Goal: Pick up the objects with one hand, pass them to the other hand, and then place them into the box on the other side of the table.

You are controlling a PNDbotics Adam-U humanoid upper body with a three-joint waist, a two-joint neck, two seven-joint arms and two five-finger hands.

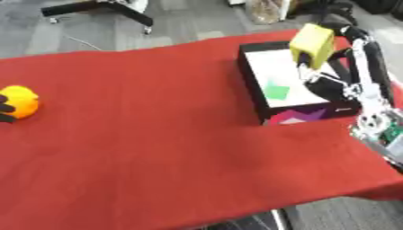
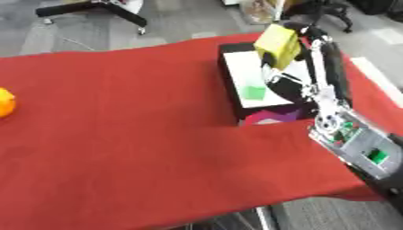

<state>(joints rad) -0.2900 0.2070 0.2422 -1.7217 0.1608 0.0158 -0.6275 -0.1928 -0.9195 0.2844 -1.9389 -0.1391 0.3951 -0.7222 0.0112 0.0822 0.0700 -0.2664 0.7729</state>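
Right hand (image 1: 311,63) up over the box (image 1: 253,85) at the bench's far right corner, fingers wrapped round a yellow block (image 1: 313,43), block held in the air above the white inside of the box. Looks like a sponge or foam block, so probably light and squashy, nothing fragile. Should take a squeeze across the flat faces fine, not likely to slip much either. Taken between thumb in front and fingers behind right now, the fingers reaching up to the top of the block, which is tilted a bit.

Small green square thing (image 2: 254,92) already lying flat inside the box, near the front wall. Box itself dark-walled with a purple and pink pattern on the front side.

Over at the left edge of the bench (image 1: 157,134), an orange round object (image 1: 21,101), maybe a soft toy or ball, with dark fingers of the left hand (image 1: 6,108) just poking in beside it. Can't tell whether that hand is apart or closed, too little showing.

Guessing the drop into the box is the step in hand here.
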